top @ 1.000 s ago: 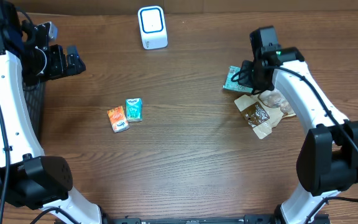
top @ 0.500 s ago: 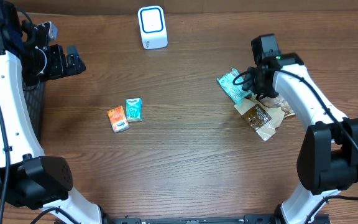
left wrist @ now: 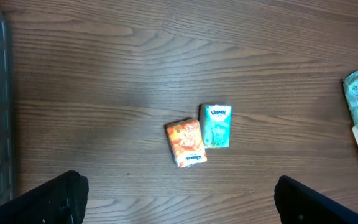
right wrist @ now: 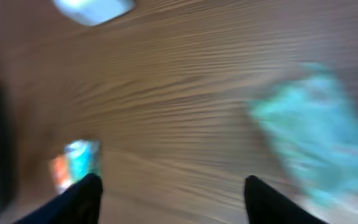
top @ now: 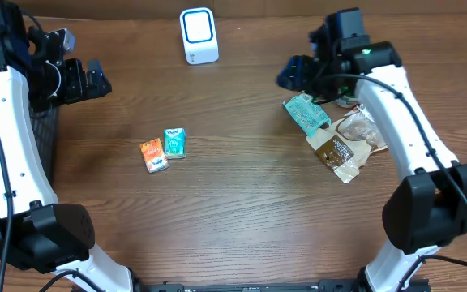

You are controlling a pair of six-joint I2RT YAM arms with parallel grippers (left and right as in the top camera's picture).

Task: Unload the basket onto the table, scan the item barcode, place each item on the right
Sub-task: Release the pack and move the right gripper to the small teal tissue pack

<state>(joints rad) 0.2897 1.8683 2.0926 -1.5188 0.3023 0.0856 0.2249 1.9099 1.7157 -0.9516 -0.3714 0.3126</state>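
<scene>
One teal packet (top: pixel 306 112) is your item. It lies flat on the bench (top: pixel 242 203), touching the top edge of a brown snack packet (top: pixel 335 152), with a crinkled wrapper (top: pixel 363 130) just beside it on the right. Your right hand (top: pixel 293 75) sits just beyond the teal packet, toward the far edge, spread wide and holding nothing. Its wrist view is blurred, but you can still see the two dark fingers (right wrist: pixel 82 194) apart over bare wood. The white scanner (top: pixel 199 36) stands at the far edge of the bench, well apart from the teal packet. Left of the middle, an orange pack (top: pixel 153 154) and a teal tissue pack (top: pixel 174 143) lie side by side, touching. Your left hand (top: pixel 96 79) hangs wide and empty at the far left, near a dark mesh basket (top: pixel 47 134).
</scene>
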